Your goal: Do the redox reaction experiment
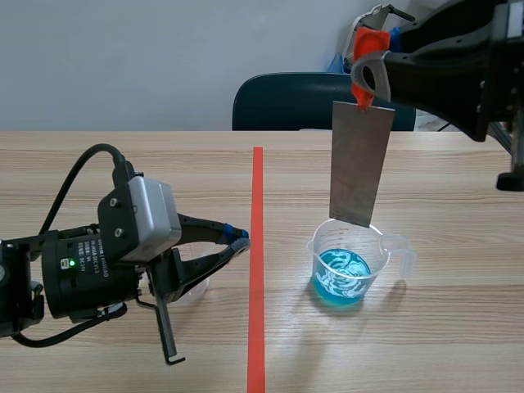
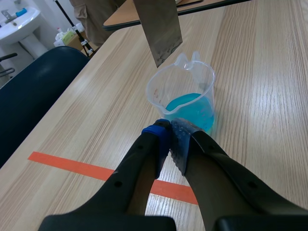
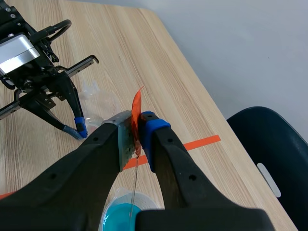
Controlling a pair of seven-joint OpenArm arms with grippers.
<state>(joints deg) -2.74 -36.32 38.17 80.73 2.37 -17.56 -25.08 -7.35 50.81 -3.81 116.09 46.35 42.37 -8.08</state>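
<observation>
- The metal plate is held hanging upright by an orange-red tab at its top, which is pinched between the fingers of the raised right gripper.
- The plate's lower edge is seen just over the mouth of the clear beaker, above the blue liquid.
- The beaker is placed on the table, to the right of the red tape line.
- The left gripper is held low, left of the line, its fingers pressed together on nothing and pointed toward the beaker.
</observation>
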